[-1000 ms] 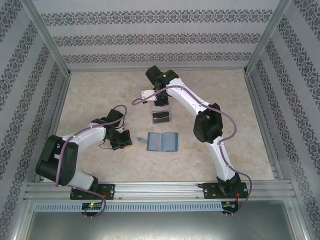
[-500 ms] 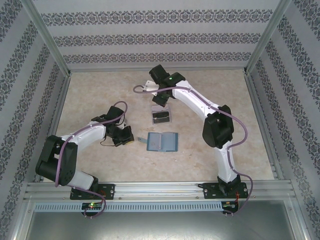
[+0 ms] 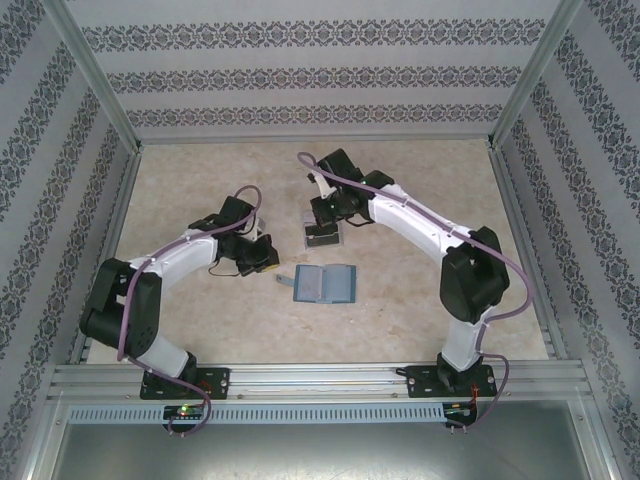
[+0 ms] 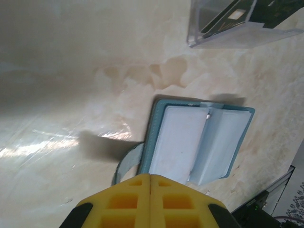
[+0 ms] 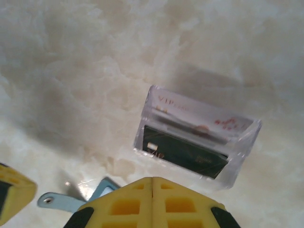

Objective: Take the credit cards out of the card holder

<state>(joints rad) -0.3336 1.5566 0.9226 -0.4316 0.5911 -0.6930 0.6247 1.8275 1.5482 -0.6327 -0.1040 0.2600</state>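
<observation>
Now that the right end effector has withdrawn, closed and empty, the credit cards rest in the clear box just ahead; the card holder lies open before the closed left end effector.

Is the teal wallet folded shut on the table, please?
No, the teal wallet lies spread open on the table, with its pale inside facing up.
</observation>
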